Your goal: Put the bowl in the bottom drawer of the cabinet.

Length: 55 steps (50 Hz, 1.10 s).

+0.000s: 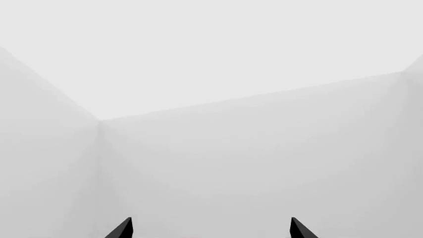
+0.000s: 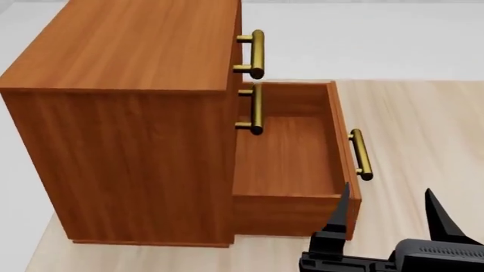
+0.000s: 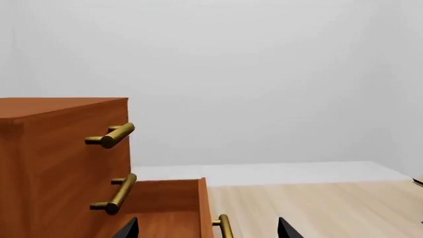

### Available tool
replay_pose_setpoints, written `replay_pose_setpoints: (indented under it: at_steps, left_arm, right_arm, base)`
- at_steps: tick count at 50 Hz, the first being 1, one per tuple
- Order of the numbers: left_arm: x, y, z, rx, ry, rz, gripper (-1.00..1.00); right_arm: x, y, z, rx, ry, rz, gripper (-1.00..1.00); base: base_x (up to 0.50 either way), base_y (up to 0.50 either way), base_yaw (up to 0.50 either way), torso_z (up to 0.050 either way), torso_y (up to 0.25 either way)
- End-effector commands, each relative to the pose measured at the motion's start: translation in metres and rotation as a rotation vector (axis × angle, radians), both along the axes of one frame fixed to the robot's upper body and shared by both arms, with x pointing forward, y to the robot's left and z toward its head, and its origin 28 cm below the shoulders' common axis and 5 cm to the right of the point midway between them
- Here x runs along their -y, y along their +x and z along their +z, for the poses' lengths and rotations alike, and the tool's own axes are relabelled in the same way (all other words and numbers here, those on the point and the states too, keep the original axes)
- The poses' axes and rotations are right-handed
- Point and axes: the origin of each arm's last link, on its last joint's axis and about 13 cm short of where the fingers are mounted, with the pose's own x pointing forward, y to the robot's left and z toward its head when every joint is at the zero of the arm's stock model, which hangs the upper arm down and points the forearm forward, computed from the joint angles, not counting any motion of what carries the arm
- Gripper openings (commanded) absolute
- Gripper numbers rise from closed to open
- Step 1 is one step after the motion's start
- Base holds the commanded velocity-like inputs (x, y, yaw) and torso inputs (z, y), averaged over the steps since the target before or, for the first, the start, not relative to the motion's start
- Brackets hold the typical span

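Wooden cabinet (image 2: 128,141): left, upright.
Bottom drawer (image 2: 284,153): pulled out rightward, long axis near-far, nothing inside.
Right gripper (image 2: 389,212): fingers spread wide, holding nothing.
Left gripper (image 1: 211,229): fingers apart, holding nothing.

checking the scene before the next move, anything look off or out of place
Nothing is damaged or askew. The bottom drawer of the cabinet stands pulled out and empty, and the bowl is in no view. The right tool hovers open near the drawer's front corner.
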Motion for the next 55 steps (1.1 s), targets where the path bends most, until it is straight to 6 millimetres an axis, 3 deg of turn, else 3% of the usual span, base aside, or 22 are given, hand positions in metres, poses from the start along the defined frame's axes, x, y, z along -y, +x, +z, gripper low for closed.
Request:
replay_pose_setpoints:
  at_steps: [1, 17, 41, 55]
  left_arm:
    - [-0.0001, 0.0006, -0.0006, 0.000, -0.001, 0.000, 1.00]
    - [0.0010, 0.0010, 0.0011, 0.004, -0.002, 0.001, 1.00]
    - [0.0012, -0.0002, 0.0000, 0.007, 0.008, 0.001, 1.00]
    - [0.0015, -0.0001, -0.0003, 0.007, 0.004, -0.008, 1.00]
  right_arm:
    - [0.0006, -0.0006, 0.0000, 0.000, 0.002, -0.001, 1.00]
    - [0.0015, -0.0010, -0.0006, 0.007, 0.009, -0.009, 1.00]
    - [0.0013, -0.0041, 0.0004, 0.014, 0.009, -0.007, 1.00]
    - [0.0020, -0.0046, 0.0000, 0.015, 0.010, -0.008, 1.00]
  base:
    - [0.41, 0.00, 0.00, 0.000, 0.000]
    - [0.42, 0.00, 0.00, 0.000, 0.001]
    - [0.00, 0.00, 0.00, 0.000, 0.000]
    - [0.00, 0.00, 0.00, 0.000, -0.143]
